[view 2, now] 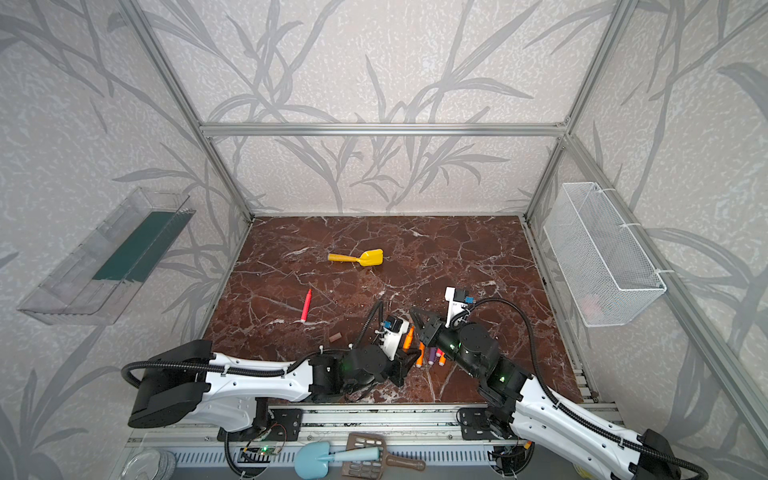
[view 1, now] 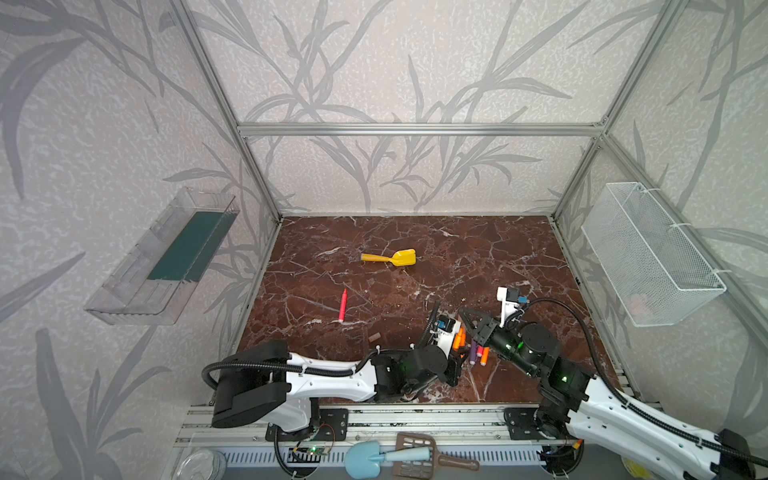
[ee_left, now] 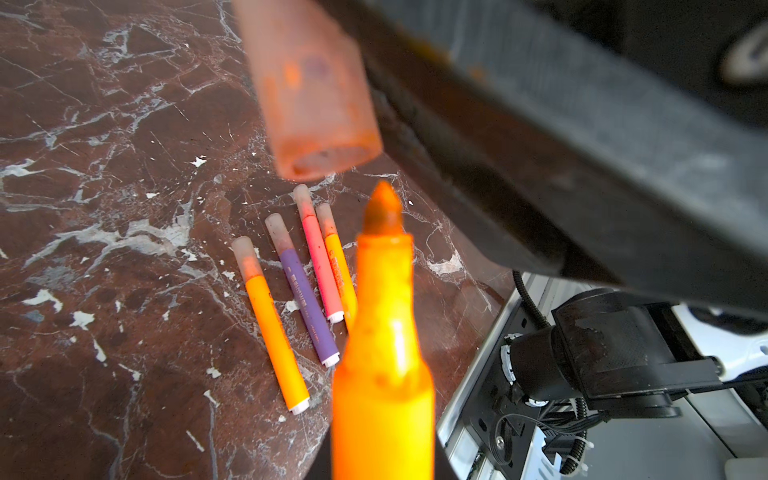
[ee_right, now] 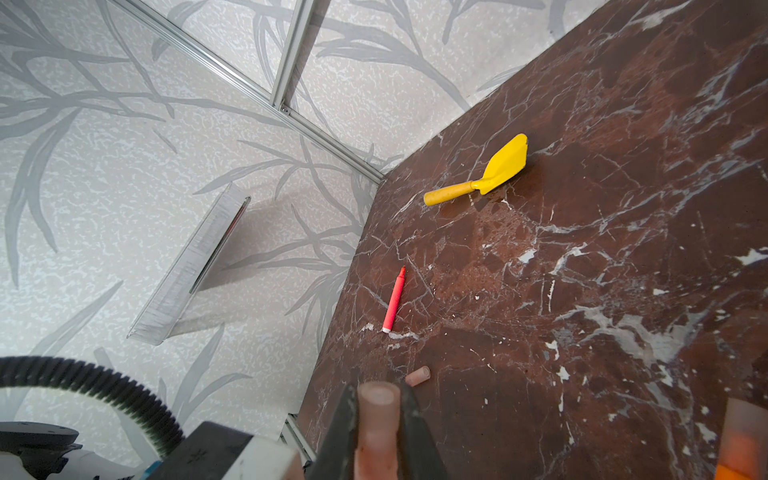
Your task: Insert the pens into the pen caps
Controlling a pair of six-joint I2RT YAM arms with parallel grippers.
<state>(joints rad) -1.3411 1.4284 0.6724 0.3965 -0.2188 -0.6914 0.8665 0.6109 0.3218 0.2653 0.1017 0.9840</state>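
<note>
One uncapped red pen (view 1: 343,305) lies left of centre on the table (view 1: 478,249), with a loose cap (view 1: 374,337) just nearer and right of it. Right again, by the near edge: left tool (view 2: 408,349) clamped tight on an orange pen (ee_left: 382,332), tip toward the cap. Right tool (ee_right: 379,428) pinched shut on a translucent cap (ee_left: 316,95), mouth just off the tip and slightly off-axis.

Step in hand: mating the fifth pair. Next move likely calls for a small alignment, then a straight push along the pen.

Four capped pens (ee_left: 307,307) lie directly below; front rail (view 1: 415,411) is close. Open room far and right; yellow toy shovel (view 1: 395,257) well clear.
</note>
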